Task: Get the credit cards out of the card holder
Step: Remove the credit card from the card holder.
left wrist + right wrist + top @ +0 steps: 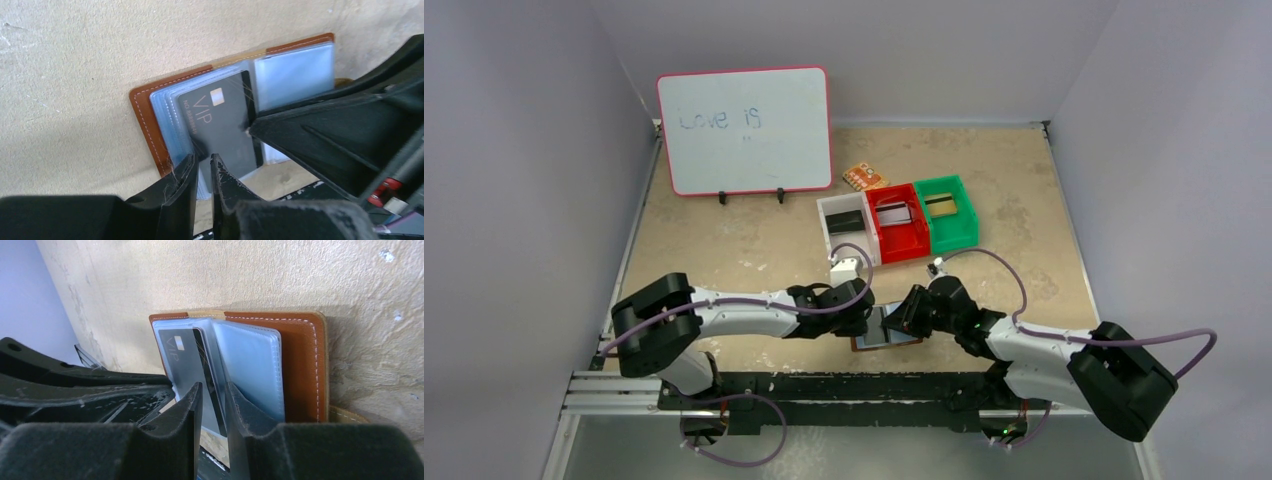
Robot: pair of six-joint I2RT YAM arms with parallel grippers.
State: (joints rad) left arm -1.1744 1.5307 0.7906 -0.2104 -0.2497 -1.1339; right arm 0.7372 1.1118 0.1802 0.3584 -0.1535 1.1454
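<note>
Card holder (884,332) lies open and flat on worktop (754,240) nr the near edge, btwn the two hands. Brown cover is down, clear pockets (292,75) face up. Dark VIP card (220,125) lies against the pocket stack on the left hand's side.

Left hand (202,159): fingers almost together, only a thin slit. Tips are at the near edge of card and pockets; can't tell if anything is pinched.

Right hand (213,386): fingers part-spread, gripping nothing. One tip is over the VIP card, the other over the next pocket leaf, w/ the card's striped edge showing in the gap.

Farther back, well apart, white bin (827,222), red bin (902,245) and green bin (954,235) stand in a touching row, a card in each. Orange packet (864,177) is just behind them; whiteboard (744,130) at back left.
</note>
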